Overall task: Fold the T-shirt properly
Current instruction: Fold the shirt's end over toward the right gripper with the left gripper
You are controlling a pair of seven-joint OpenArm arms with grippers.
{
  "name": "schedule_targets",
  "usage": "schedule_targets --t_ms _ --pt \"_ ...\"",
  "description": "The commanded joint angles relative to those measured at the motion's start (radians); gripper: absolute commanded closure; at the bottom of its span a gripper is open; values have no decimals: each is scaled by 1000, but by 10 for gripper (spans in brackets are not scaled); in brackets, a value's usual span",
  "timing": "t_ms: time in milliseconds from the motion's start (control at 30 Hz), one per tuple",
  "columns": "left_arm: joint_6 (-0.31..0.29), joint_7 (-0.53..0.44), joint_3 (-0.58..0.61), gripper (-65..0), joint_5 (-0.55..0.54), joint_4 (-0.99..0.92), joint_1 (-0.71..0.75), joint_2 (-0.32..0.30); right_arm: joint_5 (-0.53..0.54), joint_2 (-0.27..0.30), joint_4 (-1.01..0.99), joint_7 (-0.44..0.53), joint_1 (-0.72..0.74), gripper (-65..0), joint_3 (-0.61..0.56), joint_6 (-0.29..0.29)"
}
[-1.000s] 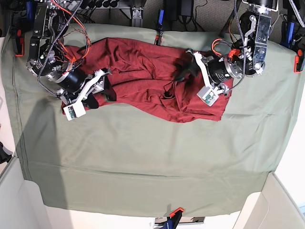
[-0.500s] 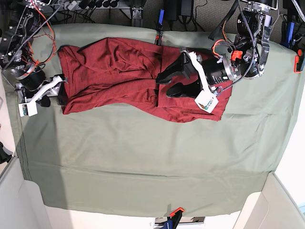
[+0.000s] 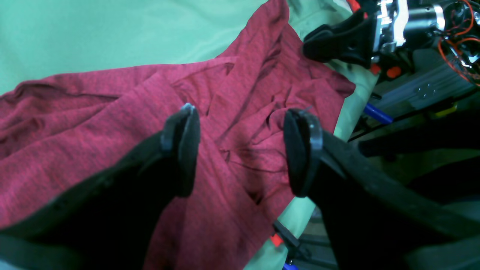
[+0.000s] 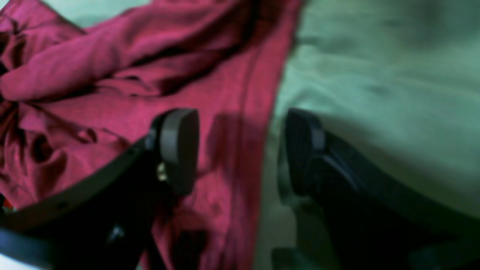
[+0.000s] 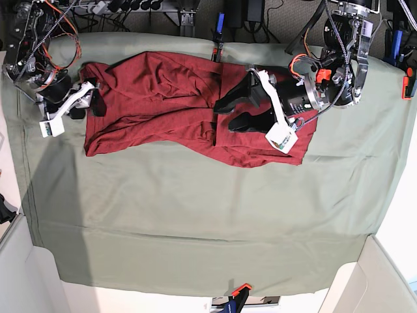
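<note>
Overhead, both jaws gape — left gripper (image 5: 225, 113) and right gripper (image 5: 93, 99) above the T-shirt (image 5: 163, 98), empty

Sage-green table cloth (image 5: 195, 215) — cables behind (image 5: 260, 13)

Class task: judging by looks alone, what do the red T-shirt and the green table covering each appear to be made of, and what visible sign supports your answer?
T-shirt: seemingly a thin knit fabric, matte, dark red flecked with darker threads; it bunches into soft, shallow creases.
Table covering: seemingly a plain cloth, sage green and matte; it lies flat with faint ripples and fold lines. The exact fibre of either cannot be told.
</note>
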Motion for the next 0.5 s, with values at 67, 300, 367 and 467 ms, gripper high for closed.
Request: schedule_targets --t_ms 67,300,367,467 --pt "-6 -18 -26 -380 -14 16 -11 -9 5 -3 6 -10 5 -369 -63 11" --pt "-6 -18 -82 -380 -15 16 -11 -9 -3 -44 6 -3 7 -368 -115 11" --pt "-6 -18 -98 -380 -15 16 -11 -9 -18 -44 6 13 8 -318 -114 11" --pt "-6 -18 -120 -380 -15 16 -11 -9 -67 -44 6 19 8 -102 -108 11"
